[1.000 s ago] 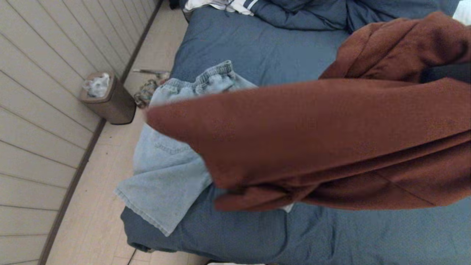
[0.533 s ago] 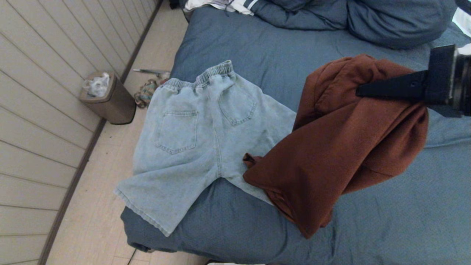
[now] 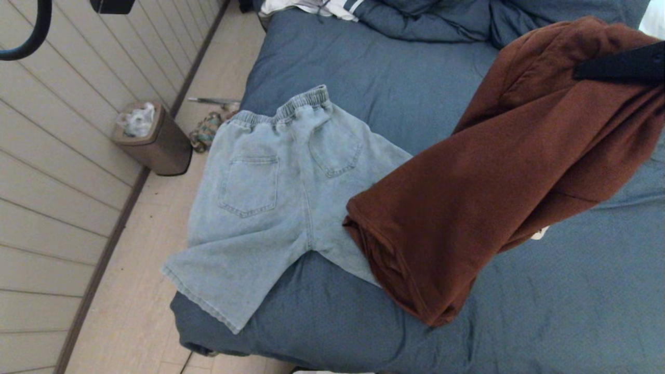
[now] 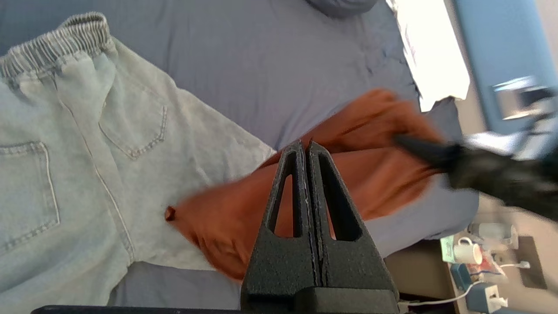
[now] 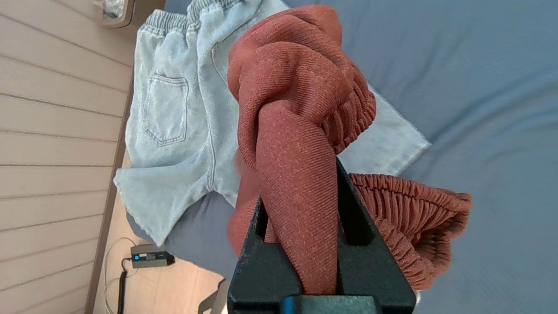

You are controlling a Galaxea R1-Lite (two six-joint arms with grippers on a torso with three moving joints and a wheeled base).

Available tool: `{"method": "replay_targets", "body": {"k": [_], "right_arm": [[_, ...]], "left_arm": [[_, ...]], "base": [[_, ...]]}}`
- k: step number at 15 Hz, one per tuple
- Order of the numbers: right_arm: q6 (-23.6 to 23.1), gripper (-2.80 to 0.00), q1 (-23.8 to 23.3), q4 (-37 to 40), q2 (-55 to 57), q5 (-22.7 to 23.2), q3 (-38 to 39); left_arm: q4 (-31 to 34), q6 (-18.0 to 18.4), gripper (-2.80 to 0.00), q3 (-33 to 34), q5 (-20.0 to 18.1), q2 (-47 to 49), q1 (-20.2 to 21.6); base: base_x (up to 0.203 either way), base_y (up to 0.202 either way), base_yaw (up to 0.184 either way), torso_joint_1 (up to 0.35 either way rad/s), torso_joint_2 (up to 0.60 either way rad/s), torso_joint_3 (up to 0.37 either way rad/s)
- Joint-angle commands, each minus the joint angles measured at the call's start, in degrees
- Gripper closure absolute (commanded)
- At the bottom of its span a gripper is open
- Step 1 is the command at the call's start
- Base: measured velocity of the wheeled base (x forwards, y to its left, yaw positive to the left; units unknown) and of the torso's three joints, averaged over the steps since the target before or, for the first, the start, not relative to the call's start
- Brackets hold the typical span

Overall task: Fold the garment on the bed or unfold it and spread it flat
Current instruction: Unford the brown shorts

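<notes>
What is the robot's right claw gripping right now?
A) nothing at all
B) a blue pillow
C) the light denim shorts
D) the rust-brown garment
D: the right gripper is clamped on a bunch of the rust-brown garment, lifting it above the bed.

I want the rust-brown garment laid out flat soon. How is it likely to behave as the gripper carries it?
Probably floppy: the rust-brown garment hangs in folds from the right gripper, its lower end on the denim shorts. Likely fairly thick: it bunches in the grip. Its ribbed weave probably resists slipping.
</notes>
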Motion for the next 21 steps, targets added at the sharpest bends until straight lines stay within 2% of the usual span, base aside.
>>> {"method": "replay_targets", "body": {"k": [1, 5, 12, 14, 17, 21], "right_arm": [[-0.02, 0.0, -0.23, 8.35, -2.1, 0.11, -8.01], [-0.09, 0.0, -0.37, 19.29, -3.74, -0.12, -18.82], [-2.09, 0.0, 2.97, 20.19, -17.1, 0.14, -18.97], [-2.73, 0.0, 1.71, 20.08, -19.55, -0.35, -19.03], [-3.4, 0.0, -2.54, 20.17, -18.79, -0.47, -18.95], [-5.15, 0.0, -5.23, 20.22, -11.01, -0.62, -18.48]], "left_arm": [[0.16, -0.81, 0.0, 0.27, 0.16, 0.02, -0.01], [0.11, -1.14, 0.0, 2.3, 0.23, -1.81, -0.01], [0.07, -1.61, 0.0, 4.82, 0.16, -4.05, -0.01], [0.07, -2.22, 0.0, 5.06, 0.16, -3.98, -0.01], [0.07, -2.82, 0.0, 6.33, 0.07, -4.03, -0.01], [-1.15, -3.25, 0.0, 9.54, -0.27, -4.88, -0.01]], "base": [[0.0, 0.0, 0.0, 0.0, 0.0, 0.0], [0.0, 0.0, 0.0, 0.0, 0.0, 0.0], [0.0, 0.0, 0.0, 0.0, 0.0, 0.0], [0.0, 0.0, 0.0, 0.0, 0.0, 0.0], [0.0, 0.0, 0.0, 0.0, 0.0, 0.0], [0.0, 0.0, 0.0, 0.0, 0.0, 0.0]]}}
